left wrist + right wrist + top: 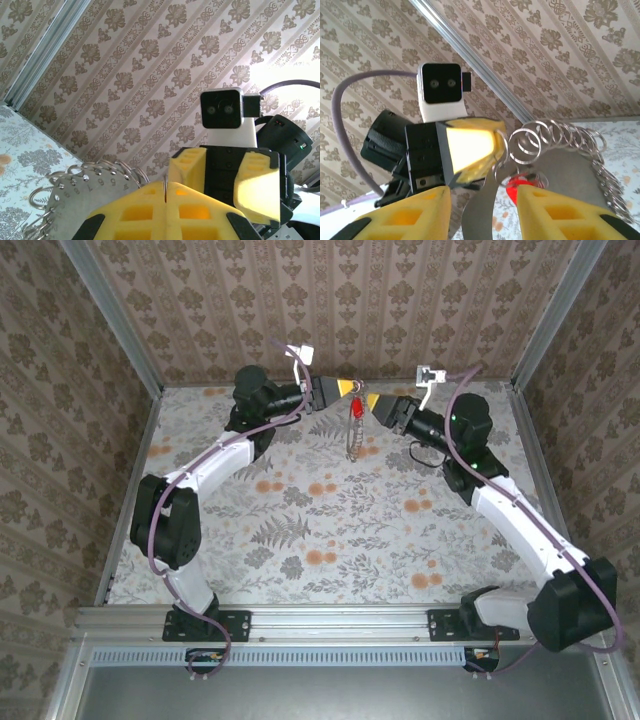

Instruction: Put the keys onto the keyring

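At the back middle of the table my two grippers meet tip to tip. My left gripper (346, 388) (165, 184) is shut on a thin wire ring of the keyring (352, 443). The keyring is a grey metal plate (75, 195) (565, 172) edged with several small silver rings, and it hangs down from that grip. The key, tiny with a red head (355, 409) (516, 184), dangles among the rings just below the left fingertips (470, 147). My right gripper (372, 402) (482, 210) is open. The plate's pointed end and the red key lie just ahead of its gap, the key close to its right finger.
Patterned walls enclose the flowered table (330, 530) on three sides, with metal posts (120, 325) at the back corners. Both arms reach in arcs from the near rail (330, 625) toward the back wall.
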Robot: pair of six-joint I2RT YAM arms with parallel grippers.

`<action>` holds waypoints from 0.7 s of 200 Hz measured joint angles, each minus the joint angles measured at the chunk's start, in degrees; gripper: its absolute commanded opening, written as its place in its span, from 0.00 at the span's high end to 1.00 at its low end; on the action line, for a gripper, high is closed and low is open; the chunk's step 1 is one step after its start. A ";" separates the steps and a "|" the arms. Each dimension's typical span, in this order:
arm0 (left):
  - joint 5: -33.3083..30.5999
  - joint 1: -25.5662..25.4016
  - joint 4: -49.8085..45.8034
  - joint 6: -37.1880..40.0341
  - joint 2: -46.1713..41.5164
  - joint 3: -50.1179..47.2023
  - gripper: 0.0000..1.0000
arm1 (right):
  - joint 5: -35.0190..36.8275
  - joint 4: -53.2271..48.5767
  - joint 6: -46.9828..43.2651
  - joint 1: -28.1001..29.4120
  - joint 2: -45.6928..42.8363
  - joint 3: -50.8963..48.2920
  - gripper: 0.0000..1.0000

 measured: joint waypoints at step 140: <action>-0.68 -0.17 0.57 -0.39 0.00 -0.22 1.00 | -0.68 10.97 10.34 0.00 9.62 3.52 0.72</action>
